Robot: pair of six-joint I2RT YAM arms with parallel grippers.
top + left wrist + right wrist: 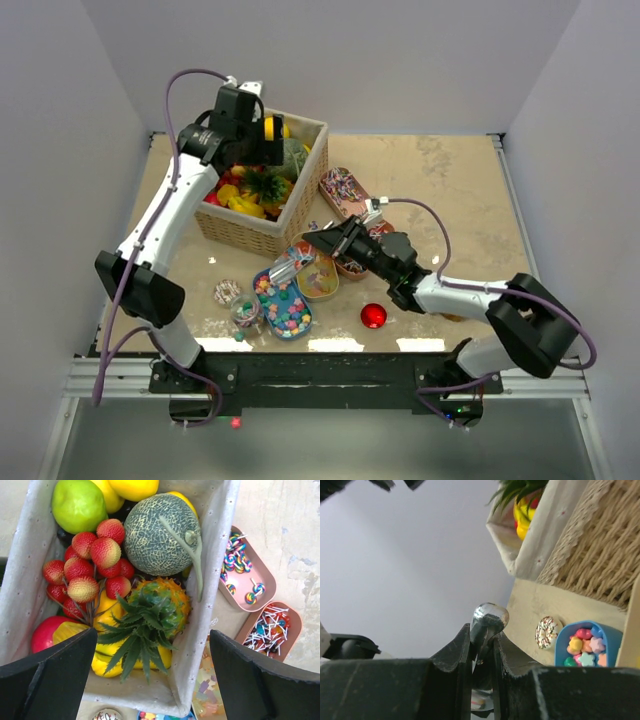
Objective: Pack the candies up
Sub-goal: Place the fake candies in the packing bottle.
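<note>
Two-tone machine, white and black
White shells on left arm [160, 210] and right arm [452, 293]; matte black left gripper [155, 675] and right gripper [482, 636]; lilac cable [168, 103] looping along each.

1. The white-and-black left arm [165, 215] reaches high and forward; the black two-finger left gripper [154, 635] points downward, jaws spread wide.
2. The white-and-black right arm [450, 295] stretches low and leftward; the black right gripper [482, 632] pinches a shiny silver metal handle [489, 616].
</note>
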